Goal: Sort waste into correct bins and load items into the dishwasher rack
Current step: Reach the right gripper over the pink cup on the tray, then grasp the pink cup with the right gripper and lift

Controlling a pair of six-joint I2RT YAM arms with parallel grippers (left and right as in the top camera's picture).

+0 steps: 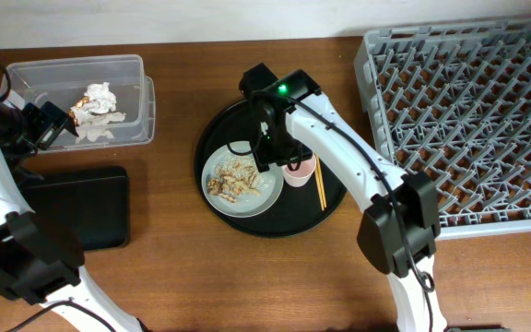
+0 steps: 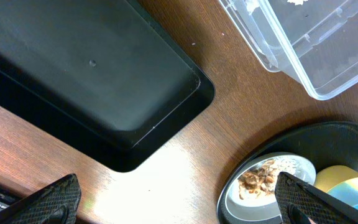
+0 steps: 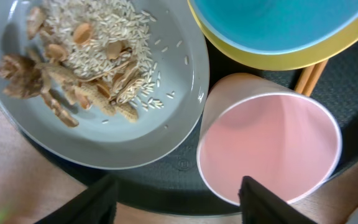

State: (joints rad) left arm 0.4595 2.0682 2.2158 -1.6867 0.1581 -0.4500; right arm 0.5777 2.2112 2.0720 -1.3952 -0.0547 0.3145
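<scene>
Chopsticks (image 3: 311, 76) show only a stub between yellow bowl (image 3: 266, 61) and pink cup (image 3: 269, 146).

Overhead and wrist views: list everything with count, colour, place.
dishwasher rack: one, grey, right
clear tub: one, top left
napkin: one, white, in tub
wrapper: one, gold-brown, in tub
rectangular tray: one, black, beside tub
round tray: one, black, centre
plate: one, grey, on round tray
food scraps: pile, beige-brown, on plate
pink cup: one, beside plate
yellow bowl: one, on round tray
blue cup: one, in bowl
chopsticks: pair, wooden, beside pink cup
left jaws: open, beside tub
right jaws: apart, straddling pink cup's wall
</scene>
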